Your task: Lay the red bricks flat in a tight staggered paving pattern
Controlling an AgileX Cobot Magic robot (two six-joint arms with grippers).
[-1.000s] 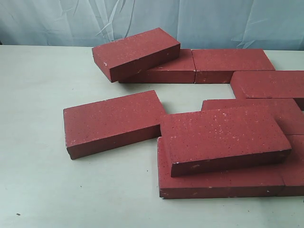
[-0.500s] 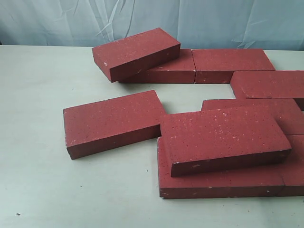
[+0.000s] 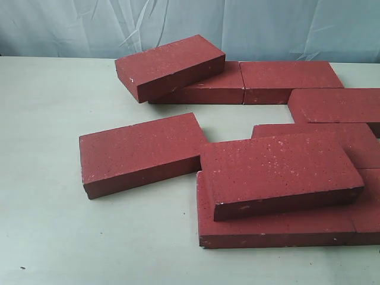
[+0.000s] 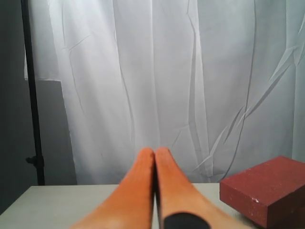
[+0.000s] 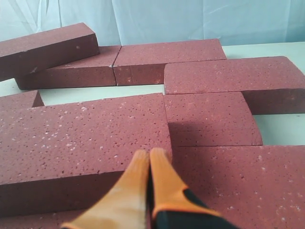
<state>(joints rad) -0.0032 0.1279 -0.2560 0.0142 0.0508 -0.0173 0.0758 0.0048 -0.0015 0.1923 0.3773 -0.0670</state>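
With red bricks [image 3: 285,80] scattered loosely behind and beside the front stacked brick [image 3: 279,172], the right gripper [image 5: 149,155] is poised over it, clenched empty, seemingly for shoving it flat, the left gripper [image 4: 154,151] likewise clenched.

exterior: angled down on pale tabletop [image 3: 47,237] | left wrist: low, level, facing white fabric curtain [image 4: 143,71] | right wrist: close over speckled dark red rectangular bricks [image 5: 86,133], also seen by exterior

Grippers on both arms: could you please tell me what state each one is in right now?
Left gripper: closed, holding nothing.
Right gripper: closed, holding nothing.
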